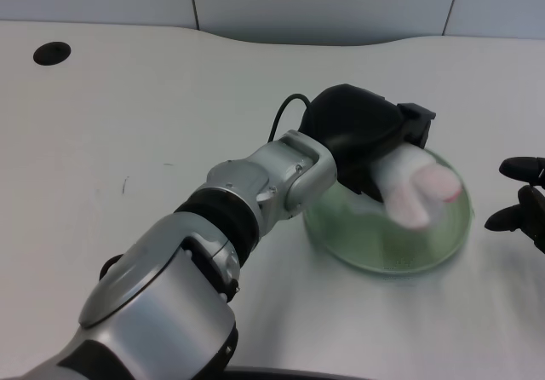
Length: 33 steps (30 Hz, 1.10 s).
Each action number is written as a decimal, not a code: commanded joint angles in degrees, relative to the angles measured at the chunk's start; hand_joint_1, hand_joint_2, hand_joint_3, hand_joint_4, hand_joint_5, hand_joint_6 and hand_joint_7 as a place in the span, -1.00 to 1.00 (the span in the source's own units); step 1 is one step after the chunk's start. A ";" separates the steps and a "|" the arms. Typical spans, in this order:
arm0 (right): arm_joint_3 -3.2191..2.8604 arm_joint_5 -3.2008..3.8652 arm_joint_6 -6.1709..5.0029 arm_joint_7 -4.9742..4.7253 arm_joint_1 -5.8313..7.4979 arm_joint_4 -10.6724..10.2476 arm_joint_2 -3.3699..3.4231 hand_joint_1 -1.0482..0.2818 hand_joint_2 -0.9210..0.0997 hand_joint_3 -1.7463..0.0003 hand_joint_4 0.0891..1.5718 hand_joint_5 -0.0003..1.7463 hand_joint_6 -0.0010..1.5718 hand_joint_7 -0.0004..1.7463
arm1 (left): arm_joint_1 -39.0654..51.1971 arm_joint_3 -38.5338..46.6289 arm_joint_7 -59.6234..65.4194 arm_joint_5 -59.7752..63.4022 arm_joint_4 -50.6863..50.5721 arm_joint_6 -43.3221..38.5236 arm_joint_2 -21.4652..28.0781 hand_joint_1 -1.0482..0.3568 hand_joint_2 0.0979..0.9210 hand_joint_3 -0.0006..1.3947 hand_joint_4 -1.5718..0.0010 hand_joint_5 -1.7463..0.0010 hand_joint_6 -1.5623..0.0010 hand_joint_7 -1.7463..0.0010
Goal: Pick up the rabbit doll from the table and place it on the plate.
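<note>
Your left hand [368, 137] grips the rabbit doll [415, 188] and holds it over the green glass plate [387, 248], its ears pointing down toward the dish, so the pickup and carry look done. You cannot tell whether the doll touches the plate; lowering and letting go remain.

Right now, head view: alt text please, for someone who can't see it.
The robot's left hand holds a white-and-pink rabbit doll over a clear green plate on the white table. Its silver forearm reaches in from the lower left, and a dark round hole sits at the table's far left.
</note>
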 commanded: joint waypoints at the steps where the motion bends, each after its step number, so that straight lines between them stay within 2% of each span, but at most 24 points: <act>1: -0.31 0.73 0.27 0.23 0.55 -0.49 -0.36 0.16 -1.00 0.38 -0.76 0.84 -0.63 0.24 | 0.20 -0.82 -0.54 0.72 0.14 0.28 -0.03 0.14 0.85 -0.97 -0.19 -0.86 -0.09 -0.21; 2: -0.23 0.56 0.19 0.18 0.60 -0.56 -0.41 0.16 -1.00 0.38 -0.77 0.84 -0.63 0.24 | 0.27 -1.05 -0.44 0.82 0.18 0.40 0.00 0.13 0.85 -0.98 -0.17 -0.92 -0.06 -0.25; 5: -0.21 0.67 0.01 0.46 0.65 -0.56 -0.29 0.15 -1.00 0.39 -0.81 0.84 -0.64 0.23 | 0.12 -1.76 -0.82 1.33 0.29 1.20 0.04 0.09 0.87 -0.98 -0.14 -0.90 -0.08 -0.04; 7: -0.16 0.57 -0.74 0.97 0.61 -0.14 -0.26 0.14 -1.00 0.40 -0.81 0.84 -0.63 0.24 | -0.17 -2.30 -1.58 1.69 0.38 2.43 -0.04 0.07 0.87 -0.99 -0.12 -0.90 -0.07 0.00; 10: 0.00 0.19 -1.37 1.22 0.63 0.07 -0.30 0.13 -1.00 0.39 -0.83 0.81 -0.64 0.23 | -0.55 -4.09 -1.44 3.51 0.40 5.05 -0.02 -0.12 0.77 -0.99 0.02 -0.78 -0.06 0.15; 11: 0.05 0.11 -1.40 1.17 0.64 0.08 -0.33 0.13 -1.00 0.39 -0.81 0.79 -0.64 0.23 | -0.48 -4.08 -1.65 3.43 0.37 5.35 0.07 -0.15 0.79 -0.99 0.14 -0.61 0.06 0.08; 13: 0.24 -0.13 -1.29 0.71 0.83 -0.38 -0.33 0.13 -1.00 0.39 -0.79 0.76 -0.63 0.22 | -0.49 -4.31 -2.85 3.47 0.42 6.30 0.17 -0.17 0.83 -0.99 0.32 -0.43 0.21 0.04; 14: 0.37 -0.28 -1.20 0.45 0.99 -0.79 -0.33 0.13 -1.00 0.39 -0.78 0.75 -0.63 0.22 | -0.65 -4.66 -3.76 3.78 0.51 7.25 0.10 -0.22 0.87 -0.99 0.42 -0.25 0.28 0.18; 15: 0.47 -0.37 -1.21 0.29 1.11 -1.03 -0.33 0.13 -1.00 0.39 -0.77 0.75 -0.63 0.22 | -0.79 -4.96 -4.47 4.04 0.55 8.07 0.02 -0.28 0.92 -0.99 0.51 -0.03 0.30 0.45; 16: 0.55 -0.39 -1.22 0.19 1.18 -1.16 -0.34 0.13 -1.00 0.39 -0.76 0.75 -0.63 0.22 | -0.87 -5.14 -4.90 4.18 0.53 8.60 -0.04 -0.31 0.94 -1.00 0.55 0.07 0.30 0.59; 17: 0.42 0.06 -1.41 0.78 1.12 -0.73 -0.31 0.13 -1.00 0.39 -0.75 0.75 -0.63 0.22 | -0.95 -5.57 -5.03 4.59 0.51 8.98 -0.01 -0.34 0.95 -1.00 0.60 0.14 0.32 0.70; 18: 0.40 0.26 -1.43 0.97 1.17 -0.65 -0.29 0.13 -1.00 0.39 -0.75 0.74 -0.64 0.21 | -1.06 -6.27 -5.08 5.24 0.52 9.40 0.07 -0.37 0.96 -1.00 0.71 0.21 0.40 0.79; 20: 0.43 0.44 -1.15 0.98 1.34 -0.93 -0.25 0.13 -1.00 0.39 -0.74 0.72 -0.64 0.21 | -1.21 -7.10 -5.61 6.01 0.56 10.28 0.11 -0.43 0.98 -1.00 0.90 0.22 0.49 0.91; 21: 0.51 0.42 -0.77 0.68 1.54 -1.48 -0.19 0.14 -1.00 0.39 -0.75 0.71 -0.64 0.21 | -1.24 -7.25 -6.10 6.11 0.58 10.71 0.09 -0.49 0.99 -1.00 0.96 0.54 0.70 0.92; 23: 0.45 0.80 -0.62 0.94 1.67 -1.68 -0.06 0.15 -1.00 0.38 -0.76 0.70 -0.64 0.21 | -1.28 -7.56 -6.62 6.41 0.58 11.45 0.05 -0.56 1.00 -0.98 0.99 0.89 0.90 0.97; 25: 0.28 1.38 -0.40 1.26 1.59 -1.48 0.01 0.15 -1.00 0.39 -0.75 0.71 -0.63 0.22 | -1.21 -7.62 -6.43 6.45 0.51 11.68 0.09 -0.61 1.00 -0.98 1.00 0.97 0.97 0.99; 27: 0.47 1.26 -0.01 0.59 1.78 -1.87 -0.03 0.14 -1.00 0.40 -0.75 0.72 -0.63 0.22 | -1.00 -7.17 -5.97 5.98 0.42 11.80 0.14 -0.66 0.99 -0.98 1.00 0.99 0.99 1.00; 29: 0.52 1.48 -0.17 0.98 1.86 -1.80 -0.06 0.14 -1.00 0.41 -0.75 0.72 -0.64 0.22 | -1.02 -6.97 -6.09 5.80 0.42 12.38 0.16 -0.71 1.00 -0.97 1.00 1.00 1.00 1.00; 30: 0.64 1.31 -0.41 0.97 2.02 -1.96 -0.07 0.14 -1.00 0.40 -0.75 0.72 -0.64 0.22 | -1.03 -6.82 -6.20 5.68 0.42 12.96 0.17 -0.74 1.00 -0.95 1.00 1.00 1.00 1.00; 33: 0.89 0.73 -0.15 -0.04 2.36 -2.59 -0.07 0.13 -1.00 0.40 -0.74 0.73 -0.63 0.22 | -1.20 -6.05 -7.20 4.98 0.37 14.61 0.17 -0.80 1.00 -0.88 1.00 1.00 1.00 1.00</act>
